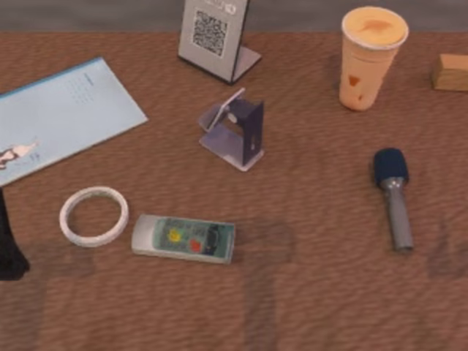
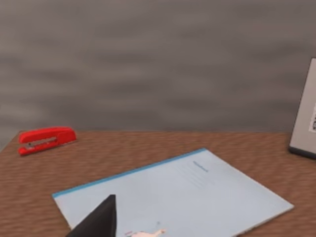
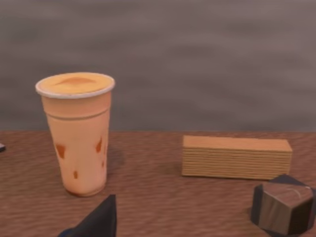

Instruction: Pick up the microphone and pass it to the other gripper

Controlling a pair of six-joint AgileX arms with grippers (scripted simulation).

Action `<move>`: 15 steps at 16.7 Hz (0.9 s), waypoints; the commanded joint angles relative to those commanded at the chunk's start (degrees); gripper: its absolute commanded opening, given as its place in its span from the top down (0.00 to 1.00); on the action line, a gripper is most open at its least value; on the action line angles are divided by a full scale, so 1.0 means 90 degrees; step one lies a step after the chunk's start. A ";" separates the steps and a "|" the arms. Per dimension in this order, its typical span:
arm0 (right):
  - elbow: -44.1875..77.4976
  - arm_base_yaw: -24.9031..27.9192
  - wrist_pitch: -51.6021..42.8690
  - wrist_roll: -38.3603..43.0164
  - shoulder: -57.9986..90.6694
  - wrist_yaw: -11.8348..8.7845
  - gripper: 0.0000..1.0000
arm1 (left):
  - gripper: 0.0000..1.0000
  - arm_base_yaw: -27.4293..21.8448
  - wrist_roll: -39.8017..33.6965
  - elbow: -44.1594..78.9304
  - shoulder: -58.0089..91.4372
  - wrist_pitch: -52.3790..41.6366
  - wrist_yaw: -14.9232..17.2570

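A QR code is printed on the white face of the standing sign [image 1: 213, 35] at the far middle of the table, with a small line above it too fine to read. The light blue booklet [image 1: 62, 117] at the far left carries faint lines of print, also unreadable. The remote [image 1: 183, 239] shows coloured buttons but no legible marks.

Left gripper [image 1: 9, 248] cut by top view's left edge, fingers unreadable; right gripper outside top view, only one dark fingertip [image 3: 98, 219] at right wrist frame edge; wooden block [image 1: 450, 72] cropped at right; QR sign [image 1: 213, 33] cropped at top; booklet [image 1: 62, 117] text illegible.
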 joint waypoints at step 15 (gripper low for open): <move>0.4040 0.1343 -0.3180 0.1419 0.5710 0.0395 0.00 | 0.00 0.0000 0.0000 0.0000 0.0000 0.0000 0.0000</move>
